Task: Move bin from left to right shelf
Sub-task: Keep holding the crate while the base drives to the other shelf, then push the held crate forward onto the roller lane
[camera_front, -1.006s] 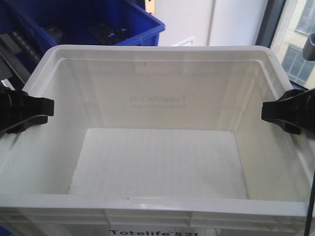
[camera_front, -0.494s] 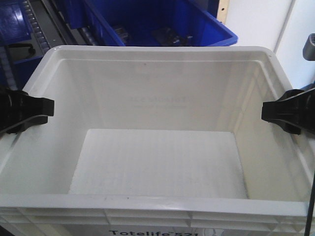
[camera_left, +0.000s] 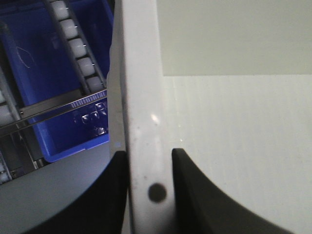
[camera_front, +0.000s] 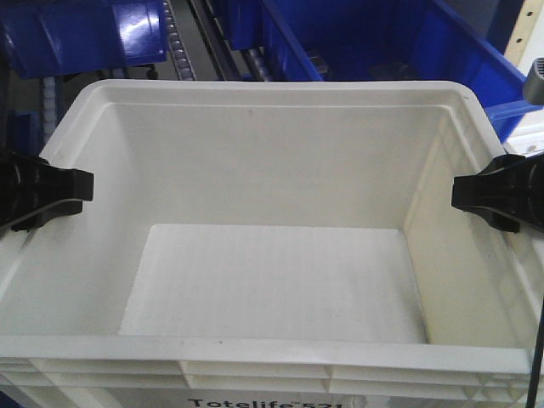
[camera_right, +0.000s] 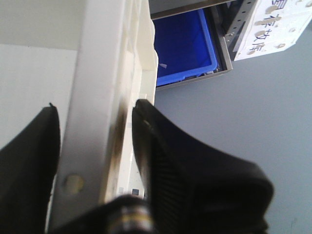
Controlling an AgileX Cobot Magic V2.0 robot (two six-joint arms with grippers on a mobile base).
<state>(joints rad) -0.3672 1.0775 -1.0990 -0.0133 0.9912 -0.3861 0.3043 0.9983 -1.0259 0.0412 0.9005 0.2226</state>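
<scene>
The empty white bin (camera_front: 272, 89) fills the front view, held up off any shelf by its two side rims. My left gripper (camera_front: 81, 187) is shut on the bin's left rim. In the left wrist view its black fingers (camera_left: 187, 190) pinch the rim (camera_left: 139, 97), one inside and one outside, and the gripper (camera_left: 148, 153) straddles it. My right gripper (camera_front: 463, 191) is shut on the right rim. In the right wrist view the gripper (camera_right: 95, 105) clamps the rim (camera_right: 100, 58) between both fingers.
Blue bins (camera_front: 382, 42) on a shelf with roller rails (camera_front: 191, 38) stand just behind the white bin. Below the left side are a blue bin (camera_left: 44, 73) and white rollers (camera_left: 73, 34). Below the right side are another blue bin (camera_right: 183, 44), labelled shelf edges (camera_right: 278, 24) and grey floor (camera_right: 253, 122).
The background behind the bin has slid steadily to the right: the blue bins and rails now span the whole width. Both grippers keep the same hold on the bin.
</scene>
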